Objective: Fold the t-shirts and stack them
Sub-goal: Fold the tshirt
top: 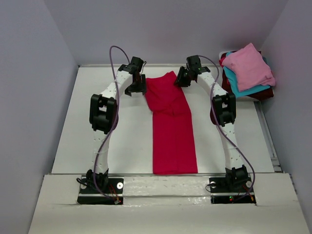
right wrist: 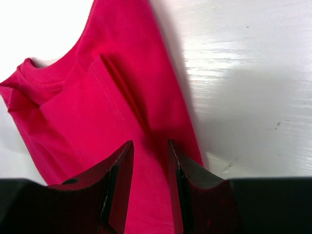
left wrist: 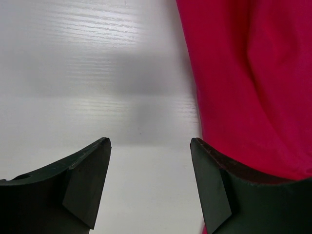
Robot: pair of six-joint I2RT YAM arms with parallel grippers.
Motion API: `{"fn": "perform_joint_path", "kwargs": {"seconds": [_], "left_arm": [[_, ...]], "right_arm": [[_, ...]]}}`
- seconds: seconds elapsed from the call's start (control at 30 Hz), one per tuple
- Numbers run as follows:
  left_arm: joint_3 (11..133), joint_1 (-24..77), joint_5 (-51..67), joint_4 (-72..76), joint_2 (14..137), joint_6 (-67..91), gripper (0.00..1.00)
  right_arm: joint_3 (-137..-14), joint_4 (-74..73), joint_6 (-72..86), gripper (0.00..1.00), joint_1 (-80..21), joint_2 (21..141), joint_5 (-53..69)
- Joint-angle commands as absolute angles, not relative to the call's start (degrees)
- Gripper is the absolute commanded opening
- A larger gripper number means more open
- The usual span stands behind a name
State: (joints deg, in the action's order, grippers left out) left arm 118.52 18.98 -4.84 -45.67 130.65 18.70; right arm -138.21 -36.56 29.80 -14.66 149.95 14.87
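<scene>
**Top view.** The red t-shirt (top: 173, 131) lies as a long narrow strip down the middle of the table (top: 134, 146), flat in its near part but rumpled and skewed to the left in its far part. Its hem is at the near edge and its collar end points to the far edge. A pile sits at the far right corner: pink t-shirt (top: 248, 66) on top, teal t-shirt (top: 236, 85) under it, maroon t-shirt (top: 261, 93) lowest. The left gripper (top: 138, 87) is at the strip's left edge by the collar end. The right gripper (top: 181, 78) is opposite it, at the right edge.

**Left wrist view.** Left gripper (left wrist: 150, 146): jaws wide, only bare table between them. The red cloth (left wrist: 253, 73) begins under the right-hand finger. Nothing is held.

**Right wrist view.** Right gripper (right wrist: 150, 146): jaws narrow, over the shirt's right margin, just short of the collar (right wrist: 44, 73). Red cloth shows in the gap. Cannot tell whether it is pinched.

**Judgement.**
- Step in hand: straighten the rumpled far part of the strip.
- The left jaws should move inward until the cloth edge sits between them, level with the right jaws along the strip.
- Each side should catch all layers. Gripping only the top layer would likely pull the lengthwise fold open.
- Both sides should be closed before lifting, then raised evenly and kept parallel so the collar end lands square.
</scene>
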Motion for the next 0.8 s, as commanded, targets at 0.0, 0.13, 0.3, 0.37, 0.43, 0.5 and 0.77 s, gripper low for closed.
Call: {"fn": "perform_joint_path", "kwargs": {"seconds": [0.0,0.13,0.3,0.37,0.43,0.5,0.77], "left_arm": [[119.0,18.5,-4.7,-45.9,128.8,19.0,0.77],[119.0,18.5,-4.7,-45.8,128.8,19.2,0.77],[118.8,18.5,-4.7,-46.0,128.8,19.2,0.77],[118.8,18.5,-4.7,-46.0,128.8,19.2,0.77],[118.8,18.5,-4.7,-46.1,128.8,19.2,0.77],[118.8,18.5,-4.8,-46.1,128.8,19.2,0.77],[118.8,18.0,-4.9,-46.0,128.7,19.1,0.77]], "right_arm": [[-139.8,-33.1,29.9,0.40,-14.4,148.6,18.5],[-141.1,-33.7,30.1,0.40,-14.4,149.9,20.5],[-140.3,-33.8,30.3,0.40,-14.4,150.3,21.1],[-140.0,-33.8,30.3,0.40,-14.4,150.5,21.3],[-139.9,-33.9,30.4,0.40,-14.4,150.7,21.4],[-140.1,-33.9,30.6,0.40,-14.4,150.9,21.7],[-140.2,-34.9,30.8,0.22,-14.4,151.9,22.7]]}}
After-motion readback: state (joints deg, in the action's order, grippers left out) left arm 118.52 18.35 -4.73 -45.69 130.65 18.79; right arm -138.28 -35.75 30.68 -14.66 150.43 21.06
